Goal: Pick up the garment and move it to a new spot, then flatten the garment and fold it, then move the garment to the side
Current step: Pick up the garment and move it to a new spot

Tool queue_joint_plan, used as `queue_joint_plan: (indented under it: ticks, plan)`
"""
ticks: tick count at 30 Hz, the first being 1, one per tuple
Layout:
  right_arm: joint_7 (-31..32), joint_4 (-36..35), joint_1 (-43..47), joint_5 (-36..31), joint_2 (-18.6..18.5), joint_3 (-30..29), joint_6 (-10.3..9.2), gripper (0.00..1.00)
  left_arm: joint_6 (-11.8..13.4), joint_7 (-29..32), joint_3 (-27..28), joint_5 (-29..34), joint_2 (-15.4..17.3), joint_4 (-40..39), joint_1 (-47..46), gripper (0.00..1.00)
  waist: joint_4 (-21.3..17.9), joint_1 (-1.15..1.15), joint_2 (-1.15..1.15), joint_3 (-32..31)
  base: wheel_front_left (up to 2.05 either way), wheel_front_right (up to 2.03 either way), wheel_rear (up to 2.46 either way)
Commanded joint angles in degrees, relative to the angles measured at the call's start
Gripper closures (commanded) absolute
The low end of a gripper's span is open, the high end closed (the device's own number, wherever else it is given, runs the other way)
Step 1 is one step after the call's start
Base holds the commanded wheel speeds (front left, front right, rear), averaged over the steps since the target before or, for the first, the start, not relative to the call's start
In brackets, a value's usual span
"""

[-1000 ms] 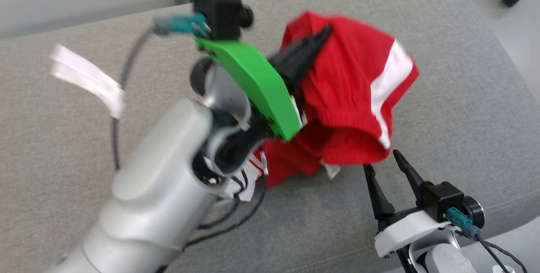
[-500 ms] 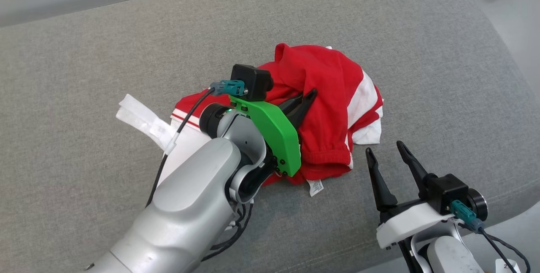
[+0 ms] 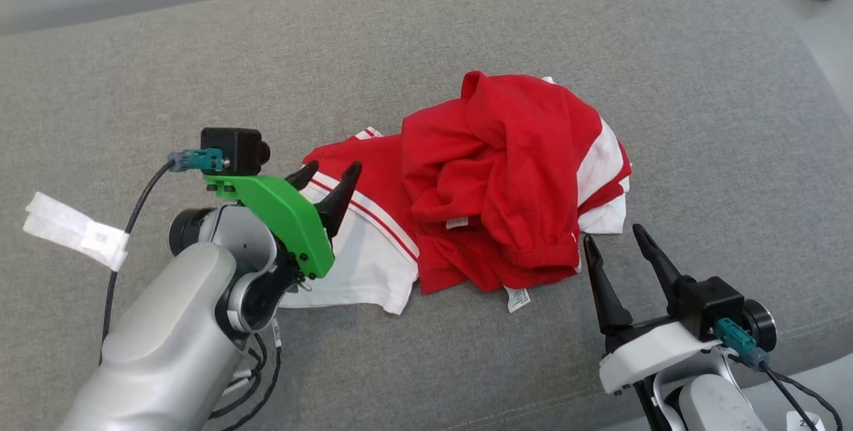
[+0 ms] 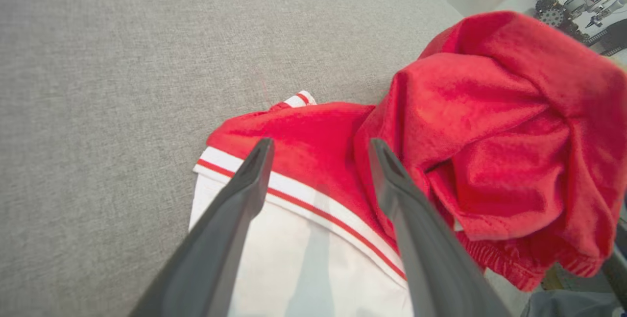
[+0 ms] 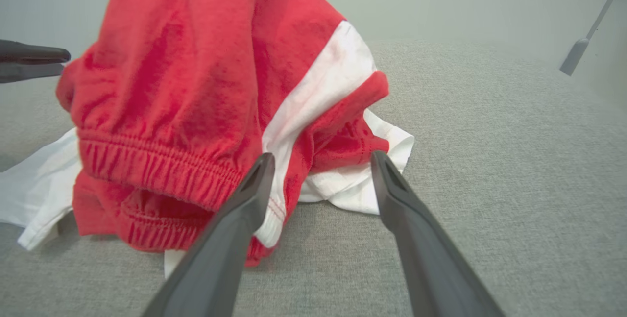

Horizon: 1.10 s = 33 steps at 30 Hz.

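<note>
While surveying the grey cushion [image 3: 200,51], noting the garment [image 3: 506,184] at its middle: red and white, bunched in a heap, red bulk humped to the right, striped white panel lying flatter to the near left. Reads as placing done and flattening in hand; folding and shifting aside not yet begun. Left gripper [image 3: 333,170]: fingers apart, over the striped panel, gripping nothing. Right gripper [image 3: 612,234]: likewise spread and empty, just near-right of the heap by the elastic hem. Next move, by judgement: pinch opposite edges, one per gripper, and draw apart; calls for catching a single layer only. White strip [image 3: 73,231] well off to the left. Small care label [image 3: 518,298] at the heap's near edge.
</note>
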Motion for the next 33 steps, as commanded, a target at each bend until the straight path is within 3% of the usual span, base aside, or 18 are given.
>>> queue_joint_plan:
  ticks: [1, 4, 14, 21, 23, 24, 30, 33]
  plan:
    - [0.0, -0.1, -0.3, -0.4, -0.1, 0.2, -0.06, 0.0, -0.7, 0.8, 1.5, -3.2, -0.5, 1.2, 1.5, 0.0, 0.4, 0.0, 0.0, 0.4, 0.0, 0.0, 0.0]
    - [0.0, 0.0, -1.3, -0.7, -0.1, 0.7, -0.06, 0.0, -1.8, 1.2, 1.7, -2.9, 0.6, 4.6, -0.3, 0.0, 0.4, 0.0, 0.0, 1.2, 0.0, 0.0, 0.0]
    - [0.0, 0.0, -2.8, -1.8, -0.1, 1.3, -0.06, 0.0, -6.4, 0.3, -1.6, 2.1, -1.0, 17.7, -8.9, 0.0, -1.3, 0.0, 0.0, 5.0, 0.0, 0.0, 0.0]
    - [0.0, 0.2, -2.0, -1.2, -0.1, 1.1, -0.06, 0.0, -9.3, 1.0, -3.1, 0.9, -2.0, 22.7, -9.5, 0.0, -2.1, 0.0, 0.0, 5.2, 0.0, 0.0, 0.0]
    - [0.0, 0.3, -1.7, -0.9, -0.1, 0.9, -0.06, 0.0, -10.1, 1.2, -3.4, 0.2, -2.6, 23.3, -9.1, 0.91, -2.1, 0.0, 0.0, 5.0, 0.0, 0.0, 0.0]
    - [0.0, 0.4, -1.6, -0.8, -0.1, 0.8, -0.06, 0.0, -10.3, 1.1, -3.6, 0.1, -3.0, 23.3, -9.0, 1.0, -2.1, 0.0, 0.0, 4.8, 0.0, 0.0, 0.0]
    - [0.0, 0.3, -1.0, -0.2, -0.1, -0.2, -0.06, 0.0, -10.8, -4.1, -2.3, 0.0, -1.9, 18.0, -12.2, 1.0, -0.9, 0.0, 0.0, 3.6, 0.0, 0.0, 0.0]
    - [0.0, 0.2, -0.3, -0.3, -0.1, -0.7, -0.06, 0.0, -10.8, -3.6, -1.1, -1.0, 0.0, 12.3, -14.0, 1.0, 0.4, 0.0, 0.0, 2.9, 0.0, 0.0, 0.0]
